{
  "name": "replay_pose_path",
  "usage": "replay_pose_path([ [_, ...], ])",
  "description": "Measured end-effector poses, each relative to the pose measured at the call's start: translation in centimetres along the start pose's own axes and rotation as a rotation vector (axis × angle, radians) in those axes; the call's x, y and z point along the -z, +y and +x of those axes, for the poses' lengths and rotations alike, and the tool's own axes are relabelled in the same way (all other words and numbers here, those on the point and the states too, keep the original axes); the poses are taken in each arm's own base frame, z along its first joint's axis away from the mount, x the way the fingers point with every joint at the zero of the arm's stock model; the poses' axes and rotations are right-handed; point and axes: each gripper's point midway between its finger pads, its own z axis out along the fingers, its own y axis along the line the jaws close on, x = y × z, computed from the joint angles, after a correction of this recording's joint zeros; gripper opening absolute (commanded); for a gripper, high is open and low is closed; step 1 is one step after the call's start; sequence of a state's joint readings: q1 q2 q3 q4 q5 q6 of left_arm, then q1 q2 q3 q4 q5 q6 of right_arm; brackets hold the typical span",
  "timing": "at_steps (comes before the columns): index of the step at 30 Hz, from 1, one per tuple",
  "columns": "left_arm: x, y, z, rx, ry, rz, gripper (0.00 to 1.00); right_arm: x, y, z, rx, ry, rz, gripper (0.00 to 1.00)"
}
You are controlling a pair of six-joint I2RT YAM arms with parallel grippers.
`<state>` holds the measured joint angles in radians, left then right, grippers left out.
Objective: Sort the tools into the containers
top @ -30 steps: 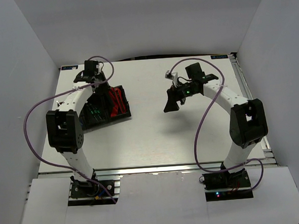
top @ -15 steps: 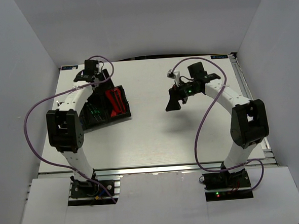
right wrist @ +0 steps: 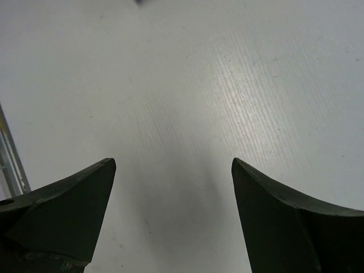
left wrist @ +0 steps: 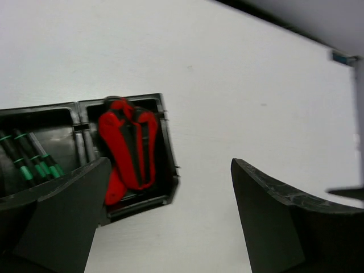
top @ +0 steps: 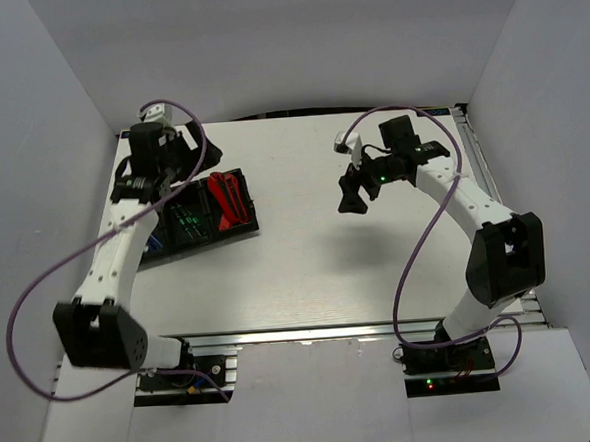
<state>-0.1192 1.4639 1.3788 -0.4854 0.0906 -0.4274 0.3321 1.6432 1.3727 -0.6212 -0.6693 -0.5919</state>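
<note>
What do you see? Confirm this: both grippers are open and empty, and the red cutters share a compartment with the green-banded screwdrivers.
Wrong on the compartment. The left wrist view shows the cutters in the end compartment of the tray and the screwdrivers in the neighbouring one. The left gripper and right gripper are indeed open and empty.

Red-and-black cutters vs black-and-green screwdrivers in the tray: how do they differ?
Colour: the red-and-black folding cutters are mostly red; the black screwdrivers with green bands are mostly dark. Shape: the cutters are broad, the screwdrivers slim rods. Place: the cutters sit in the end compartment of the black plastic tray; the screwdrivers lie in the next one. Shared: both rest inside the tray, neither held.
</note>
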Motion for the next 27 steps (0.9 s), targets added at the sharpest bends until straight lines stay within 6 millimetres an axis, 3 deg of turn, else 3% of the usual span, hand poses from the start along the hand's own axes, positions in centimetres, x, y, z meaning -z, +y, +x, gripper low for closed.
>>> replay_pose_path([
  [5, 6.8, -3.6, -0.2, 0.021, -0.157, 0.231, 0.98, 1.8, -1.2, -1.6, 0.065, -0.011, 0.087, 0.89],
  [9, 10.4, -5.0, 2.0, 0.04, -0.233, 0.388, 0.98, 3.7, -2.7, -3.6, 0.094, -0.038, 0.211, 0.9],
  [13, 12.6, -5.6, 3.7, 0.051, -0.261, 0.478, 0.98, 6.2, -4.4, -5.1, 0.063, -0.075, 0.366, 0.89],
  [18, 15.0, -6.5, 3.9, 0.036, -0.29, 0.544, 0.98, 9.4, -5.5, -6.3, 0.0, -0.126, 0.512, 0.89],
  [27, 18.6, -7.1, 4.5, 0.022, -0.332, 0.598, 0.98, 11.4, -3.4, -5.7, -0.063, -0.18, 0.551, 0.89],
])
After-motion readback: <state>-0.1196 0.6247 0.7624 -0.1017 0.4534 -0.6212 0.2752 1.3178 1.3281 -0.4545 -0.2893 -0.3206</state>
